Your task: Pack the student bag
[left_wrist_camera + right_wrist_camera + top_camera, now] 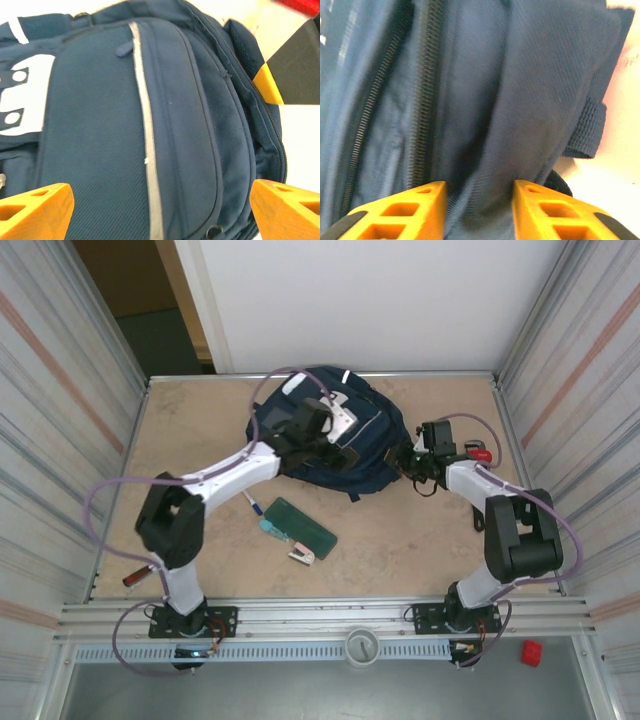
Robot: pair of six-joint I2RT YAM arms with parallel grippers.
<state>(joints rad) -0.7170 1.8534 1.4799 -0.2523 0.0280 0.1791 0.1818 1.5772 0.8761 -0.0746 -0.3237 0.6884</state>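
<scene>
The student bag (372,440) is lying at the far middle of the table (195,430) – navy, bulky, easily the biggest thing here.

The left gripper (318,426) is hanging right over the bag's front. From its wrist camera the two orange fingers (35,207) are standing wide apart, one at each bottom corner, with nothing between them but the front pocket and its thin pale stripe (145,125) running down the middle.

The right gripper (413,462) is pressing in at the bag's right edge. Its orange fingers (405,212) are drawn in narrow around a fold of navy fabric (the cloth is touching both inner faces), just beside a black zipper (422,100) – so it is pinching the bag.

Nearer the arms, a flat green case (302,524) is lying apart from the bag, with a pen (252,505) just to its left.
</scene>
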